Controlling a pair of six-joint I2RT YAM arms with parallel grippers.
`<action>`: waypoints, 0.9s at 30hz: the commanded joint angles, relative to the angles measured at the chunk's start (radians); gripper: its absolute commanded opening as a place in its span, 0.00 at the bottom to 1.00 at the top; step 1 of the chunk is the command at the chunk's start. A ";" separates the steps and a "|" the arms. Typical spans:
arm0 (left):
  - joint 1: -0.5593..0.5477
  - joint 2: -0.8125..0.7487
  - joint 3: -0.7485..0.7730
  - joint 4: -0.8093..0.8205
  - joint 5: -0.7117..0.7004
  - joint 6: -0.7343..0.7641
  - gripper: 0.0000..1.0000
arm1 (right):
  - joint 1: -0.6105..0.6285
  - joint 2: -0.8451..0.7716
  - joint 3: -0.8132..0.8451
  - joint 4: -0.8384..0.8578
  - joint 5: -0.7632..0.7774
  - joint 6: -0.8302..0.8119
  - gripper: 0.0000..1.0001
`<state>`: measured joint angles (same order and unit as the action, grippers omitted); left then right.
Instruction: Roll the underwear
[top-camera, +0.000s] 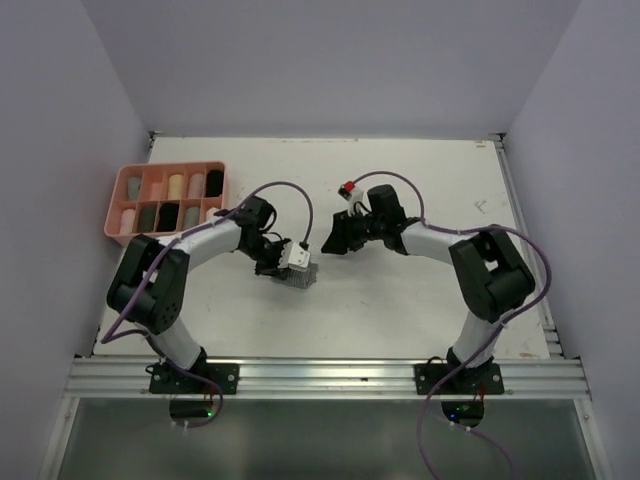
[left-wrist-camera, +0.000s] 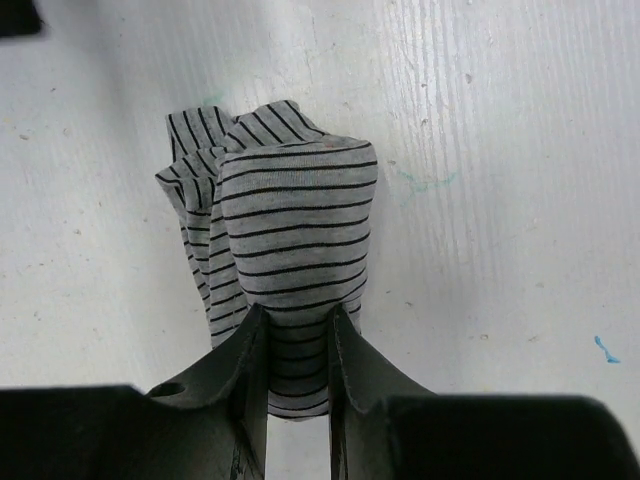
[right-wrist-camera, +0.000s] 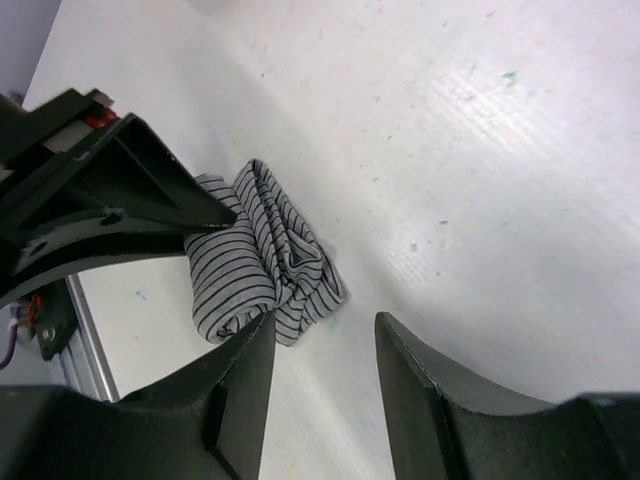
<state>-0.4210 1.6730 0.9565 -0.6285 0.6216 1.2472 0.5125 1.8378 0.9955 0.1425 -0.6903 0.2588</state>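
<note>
The underwear (top-camera: 306, 276) lies on the desk (top-camera: 400, 310) near its middle, just right of the left claw (left-wrist-camera: 298, 335) (which pinches one end); the right claw (right-wrist-camera: 322, 335) stands apart, behind and to its right. A tray (top-camera: 112, 212) sits far left.

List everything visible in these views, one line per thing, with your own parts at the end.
table: one, white, scuffed, under everything
striped underwear: one, grey with black stripes, bunched at the table's middle
pink tray: one, pink, far left of the table
rolled garments: several, beige, grey and black, in the pink tray's compartments; exact count unclear
rail: one, silver, along the near edge
cables: two, purple, one along each arm
left arm: one, black and silver, reaching to the middle
right arm: one, black and silver, reaching to the middle
left fingers: two, black, shut on the striped underwear
right fingers: two, black, open and empty, beside the striped underwear
</note>
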 joint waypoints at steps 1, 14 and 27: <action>0.005 0.145 -0.010 -0.230 -0.151 -0.035 0.08 | -0.003 -0.161 -0.050 0.042 0.132 0.002 0.48; 0.005 0.477 0.346 -0.451 -0.077 -0.115 0.10 | 0.234 -0.627 -0.230 -0.191 0.446 -0.294 0.48; 0.007 0.565 0.438 -0.476 -0.079 -0.109 0.21 | 0.526 -0.342 -0.069 -0.186 0.669 -0.607 0.52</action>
<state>-0.3985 2.1002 1.4658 -1.1667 0.7353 1.1172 1.0138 1.4490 0.8661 -0.0879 -0.0864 -0.2401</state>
